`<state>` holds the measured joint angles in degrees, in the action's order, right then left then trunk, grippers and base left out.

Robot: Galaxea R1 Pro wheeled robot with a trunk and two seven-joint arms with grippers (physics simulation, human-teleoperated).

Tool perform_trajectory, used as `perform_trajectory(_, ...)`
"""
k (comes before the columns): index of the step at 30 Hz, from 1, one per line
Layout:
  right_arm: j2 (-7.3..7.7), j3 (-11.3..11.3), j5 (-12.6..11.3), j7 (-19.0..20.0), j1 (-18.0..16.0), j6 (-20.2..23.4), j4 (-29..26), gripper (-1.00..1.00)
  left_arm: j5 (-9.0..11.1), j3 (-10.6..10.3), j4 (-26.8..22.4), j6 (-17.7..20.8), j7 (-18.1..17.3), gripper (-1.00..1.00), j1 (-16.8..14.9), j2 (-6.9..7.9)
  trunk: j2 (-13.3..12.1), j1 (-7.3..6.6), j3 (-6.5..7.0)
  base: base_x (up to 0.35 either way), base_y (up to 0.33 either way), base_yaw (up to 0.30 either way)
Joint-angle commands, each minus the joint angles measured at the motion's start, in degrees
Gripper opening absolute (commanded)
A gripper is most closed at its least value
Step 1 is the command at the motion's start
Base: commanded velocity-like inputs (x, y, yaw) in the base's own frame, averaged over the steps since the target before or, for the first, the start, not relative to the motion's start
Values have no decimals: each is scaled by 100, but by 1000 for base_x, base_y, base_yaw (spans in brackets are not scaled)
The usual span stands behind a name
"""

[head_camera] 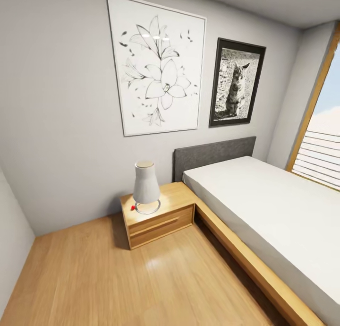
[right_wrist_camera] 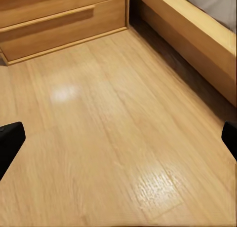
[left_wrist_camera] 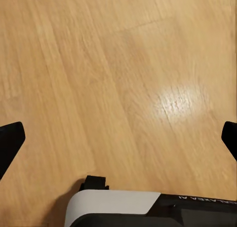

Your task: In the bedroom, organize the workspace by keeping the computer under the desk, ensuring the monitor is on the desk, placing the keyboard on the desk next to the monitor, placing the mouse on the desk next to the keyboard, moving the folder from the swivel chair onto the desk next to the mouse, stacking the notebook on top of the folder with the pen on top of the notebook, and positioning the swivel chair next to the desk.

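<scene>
We face a bedroom (head_camera: 56, 104) corner: bed (head_camera: 264, 203) right, nightstand (head_camera: 158, 219) with lamp (head_camera: 146, 186) left. None of the workspace is before us, so seemingly all remains. Both grippers' fingers (left_wrist_camera: 11, 140) (right_wrist_camera: 11, 138) are spread wide, empty, over floor (head_camera: 118, 283).

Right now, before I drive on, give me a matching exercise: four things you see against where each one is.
Things:
1. lamp
2. flower drawing
3. cat photo
4. window

Places:
A. on the wall above the headboard
B. on the nightstand
C. at the head view's right edge, past the bed
D. on the wall above the nightstand

Pairs: 1-B, 2-D, 3-A, 4-C
</scene>
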<state>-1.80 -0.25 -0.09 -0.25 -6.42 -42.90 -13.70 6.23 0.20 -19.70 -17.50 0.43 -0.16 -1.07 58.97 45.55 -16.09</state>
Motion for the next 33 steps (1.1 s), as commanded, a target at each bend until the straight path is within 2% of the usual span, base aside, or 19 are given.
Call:
perform_trajectory(1,-2,-2,-1,-2,-6,-17,6,100,39,3,1,-23,1,100,-2,-3,5,0,-7,0,0,-289)
perform_trajectory(9,-9,-1,5,-2,-6,-17,0,100,44,2,68,-287,1,100,-2,-1,5,0,-9,42,0,-296)
perform_trajectory(14,-13,-1,9,-2,-5,-17,-1,100,40,-9,222,-311,1,100,-2,-7,5,0,-18,271,0,-299)
perform_trajectory(27,-6,-1,9,-2,-14,-10,7,100,44,-11,261,-315,1,100,-2,-1,5,0,-45,316,0,-299)
perform_trajectory(33,3,-1,9,0,-17,-8,13,100,37,-11,273,-323,-7,100,-2,1,5,0,-47,45,0,-300)
